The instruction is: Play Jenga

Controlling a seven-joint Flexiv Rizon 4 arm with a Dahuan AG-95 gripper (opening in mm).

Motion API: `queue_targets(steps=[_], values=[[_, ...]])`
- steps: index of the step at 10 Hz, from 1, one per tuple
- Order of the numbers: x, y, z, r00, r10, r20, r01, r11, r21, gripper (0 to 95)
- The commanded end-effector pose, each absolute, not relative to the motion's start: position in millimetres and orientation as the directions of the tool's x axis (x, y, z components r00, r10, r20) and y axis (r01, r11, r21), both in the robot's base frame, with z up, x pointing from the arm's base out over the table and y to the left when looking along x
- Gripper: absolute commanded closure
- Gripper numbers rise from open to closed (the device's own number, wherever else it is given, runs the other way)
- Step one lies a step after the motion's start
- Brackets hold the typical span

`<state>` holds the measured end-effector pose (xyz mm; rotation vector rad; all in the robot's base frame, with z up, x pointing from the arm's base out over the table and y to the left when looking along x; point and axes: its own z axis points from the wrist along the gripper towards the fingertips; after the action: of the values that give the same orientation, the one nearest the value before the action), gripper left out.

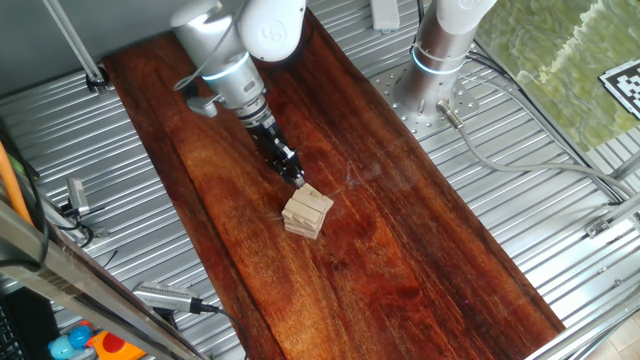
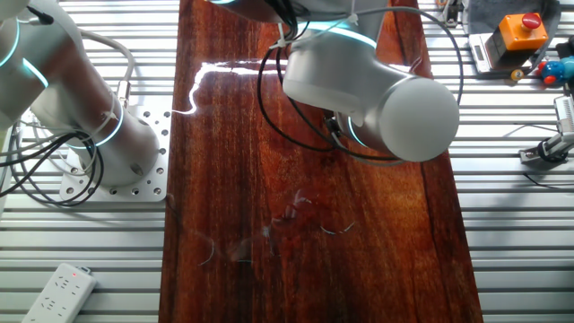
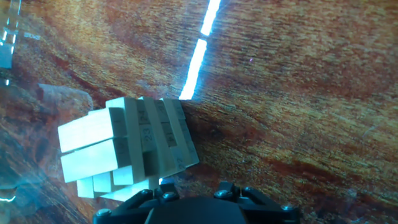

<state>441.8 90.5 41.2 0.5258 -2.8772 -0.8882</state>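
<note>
Right up against the hand camera you had the black gripper (image 3: 193,208) body filling the bottom edge, and just past it the Jenga stack (image 3: 127,149) — pale blocks in crossed layers, looking bluish-white in that view. Top layer ran one way, the ends of the layer under it poked out toward the gripper. It sat on the dark wood board (image 3: 298,93), with a bright streak of light reflected on the wood right behind it.

From one fixed view your gripper (image 1: 296,181) was angled down with its tip just beside the upper edge of the stack (image 1: 307,212), touching it or very nearly — too small to call. Honestly can't tell whether your fingers were spread or pinched either; the fingertips aren't clear in any shot. The stack sat near the middle of the board (image 1: 400,240), well away from its edges, and the ribbed metal table (image 1: 100,200) ran along both sides.

The other fixed view was no help — your arm's big white joint (image 2: 386,94) blocked the stack completely. You could see a white power strip (image 2: 58,292) down in the corner and a second arm's base (image 2: 99,135) off to the side.
</note>
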Motion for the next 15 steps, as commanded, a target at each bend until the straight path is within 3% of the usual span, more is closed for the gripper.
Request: queue_targets(steps=[1, 15], values=[[447.1, 89.9, 43.3, -0.936, -0.351, -0.016, -0.299, 0.772, 0.561, 38.0], [470.8, 89.7, 51.8, -0.944, -0.331, 0.0, -0.274, 0.779, 0.564, 38.0]])
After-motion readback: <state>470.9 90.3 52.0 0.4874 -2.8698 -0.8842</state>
